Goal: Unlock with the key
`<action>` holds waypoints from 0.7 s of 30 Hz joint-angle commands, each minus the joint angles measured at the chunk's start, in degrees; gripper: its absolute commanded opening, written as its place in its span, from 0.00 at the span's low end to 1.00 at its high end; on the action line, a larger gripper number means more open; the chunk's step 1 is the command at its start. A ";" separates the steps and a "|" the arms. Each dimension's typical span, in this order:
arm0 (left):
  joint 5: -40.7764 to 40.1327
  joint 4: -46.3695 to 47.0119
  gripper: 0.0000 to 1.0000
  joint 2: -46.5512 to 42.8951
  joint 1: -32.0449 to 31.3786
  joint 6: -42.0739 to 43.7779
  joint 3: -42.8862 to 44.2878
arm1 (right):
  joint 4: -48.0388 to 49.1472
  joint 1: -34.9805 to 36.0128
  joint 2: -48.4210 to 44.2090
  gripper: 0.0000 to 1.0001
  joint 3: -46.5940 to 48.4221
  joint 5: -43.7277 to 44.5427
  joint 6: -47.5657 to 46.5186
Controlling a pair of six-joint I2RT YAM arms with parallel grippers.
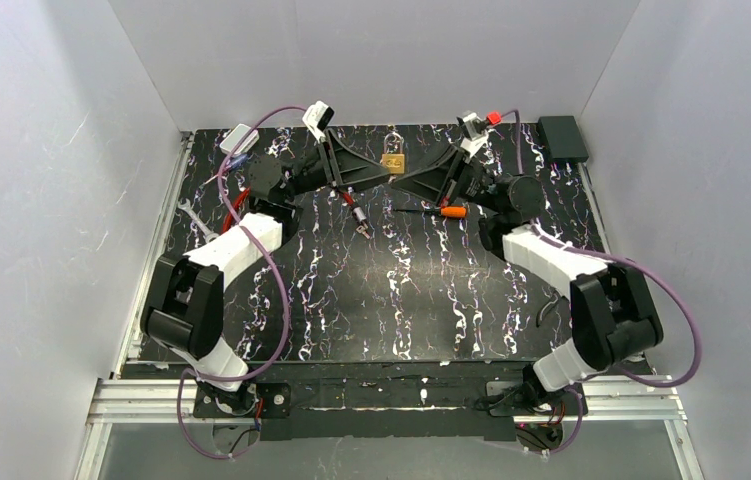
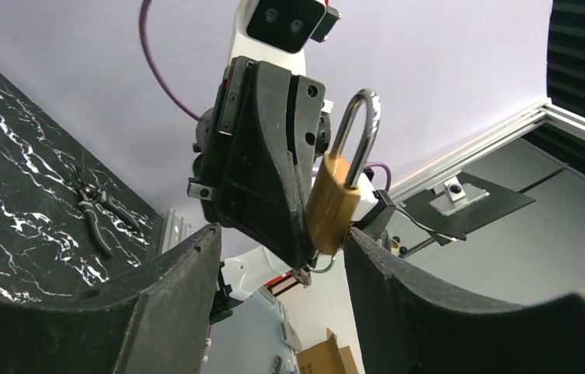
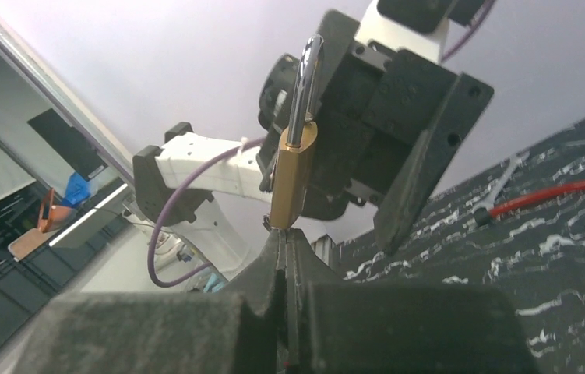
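Black marbled table (image 1: 401,320), top view: your two arms meet at its 12 o'clock edge, and the task looks abt halfway. L gripper (image 2: 277,243), at the lock's 9 o'clock, stands spread and clamps nothing. The lock sits in the gap btwn its fingers, and you can't tell if one brushes it. R gripper (image 3: 285,243), at the lock's 3 o'clock, is pressed tight together right under the brass padlock (image 1: 393,160), which stands upright on those tips, clear of the table. The shackle looks seated in the body, so no unlock shows yet. Of the key (image 2: 321,266) only a thin wire loop of its bunch peeks out at the lock's underside. It's prob. in the keyway, pinched by R, w/ the blade hidden. Left for you: turn it, pop the shackle. Containers: one black box (image 1: 563,137) at 1 o'clock, closed, contents unseen.
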 commanded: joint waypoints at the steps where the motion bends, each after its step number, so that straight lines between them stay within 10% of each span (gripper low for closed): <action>1: 1.42 -2.78 0.56 -4.64 0.55 4.97 1.03 | -13.59 -0.10 -6.96 0.01 -1.23 -1.06 -12.15; 6: 1.70 -2.90 0.45 -4.48 0.55 5.11 1.18 | -28.36 0.16 -10.74 0.01 -0.75 0.29 -21.22; 21: 2.33 -2.94 0.29 -3.68 0.23 5.05 1.35 | -33.14 0.34 -10.40 0.01 0.60 0.05 -23.33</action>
